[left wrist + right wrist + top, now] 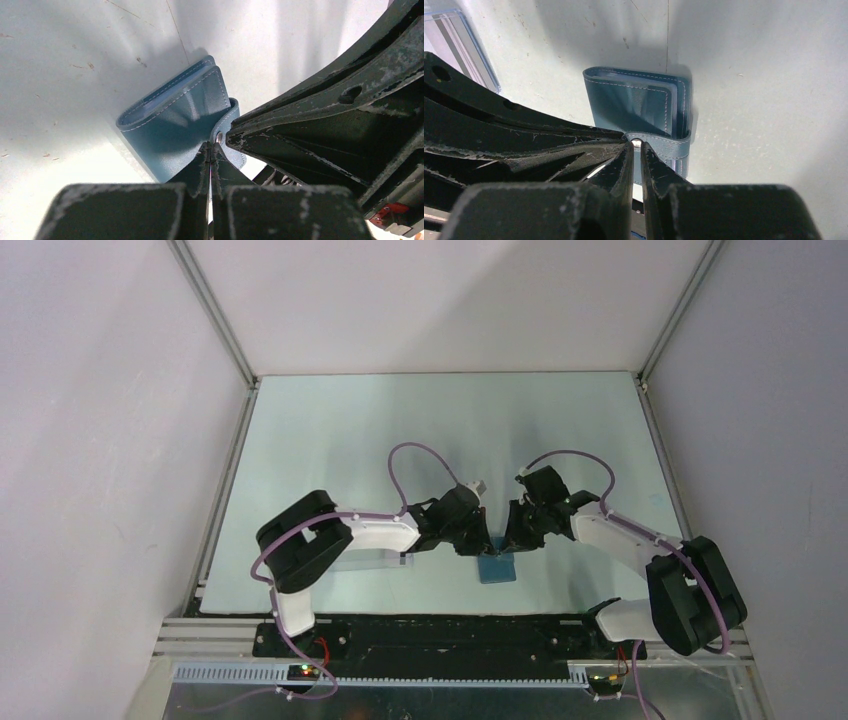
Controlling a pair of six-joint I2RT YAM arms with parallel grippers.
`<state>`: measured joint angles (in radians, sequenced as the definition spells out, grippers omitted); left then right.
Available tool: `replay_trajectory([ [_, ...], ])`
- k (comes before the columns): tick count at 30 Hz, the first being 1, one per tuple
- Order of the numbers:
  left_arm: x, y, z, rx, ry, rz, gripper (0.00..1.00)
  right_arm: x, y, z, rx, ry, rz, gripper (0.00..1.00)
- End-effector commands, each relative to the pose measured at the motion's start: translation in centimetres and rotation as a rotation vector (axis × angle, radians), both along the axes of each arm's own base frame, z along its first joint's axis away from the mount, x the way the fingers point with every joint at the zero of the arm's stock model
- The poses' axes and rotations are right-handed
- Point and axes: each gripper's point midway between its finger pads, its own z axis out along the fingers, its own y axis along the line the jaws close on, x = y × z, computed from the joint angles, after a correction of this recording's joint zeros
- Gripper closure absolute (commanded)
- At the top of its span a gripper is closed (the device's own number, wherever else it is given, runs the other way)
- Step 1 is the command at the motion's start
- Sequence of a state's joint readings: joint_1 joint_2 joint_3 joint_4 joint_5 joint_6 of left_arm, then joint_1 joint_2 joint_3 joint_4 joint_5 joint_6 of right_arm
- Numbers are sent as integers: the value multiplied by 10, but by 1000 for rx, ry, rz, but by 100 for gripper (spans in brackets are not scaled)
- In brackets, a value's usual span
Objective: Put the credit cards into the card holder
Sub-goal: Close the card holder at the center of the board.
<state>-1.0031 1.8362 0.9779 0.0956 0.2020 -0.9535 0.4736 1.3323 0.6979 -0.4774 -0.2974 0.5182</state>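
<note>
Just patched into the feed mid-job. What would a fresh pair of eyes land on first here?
The teal card holder stands out first, lying closed near the front middle of the table with both arms bent in over it. The left end effector is shut with its tips at the clasp tab, and the right end effector points at the same spot. A clear plastic box lies off to the left.

I see the card holder (497, 568) lying on the desk (400, 430) between my two hands, with the left hand (210, 150) at its left, the right hand (636, 150) at its right, and both tips at its tab (664, 145). A box (454, 47) lies farther left, beyond the left hand.
</note>
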Motion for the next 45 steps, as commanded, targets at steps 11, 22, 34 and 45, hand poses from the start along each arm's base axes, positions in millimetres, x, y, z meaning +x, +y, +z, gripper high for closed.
replay_trajectory([
  [11,-3,-4,18,-43,-26,-2,100,3,5,-3,-17,-6,42,86],
  [22,-6,-4,18,-41,-29,-7,100,2,6,-10,-38,1,51,87],
  [34,1,-6,17,-56,-14,22,67,2,7,-10,-35,3,52,87],
  [45,0,-10,2,-49,19,13,73,2,7,-10,-33,6,51,87],
])
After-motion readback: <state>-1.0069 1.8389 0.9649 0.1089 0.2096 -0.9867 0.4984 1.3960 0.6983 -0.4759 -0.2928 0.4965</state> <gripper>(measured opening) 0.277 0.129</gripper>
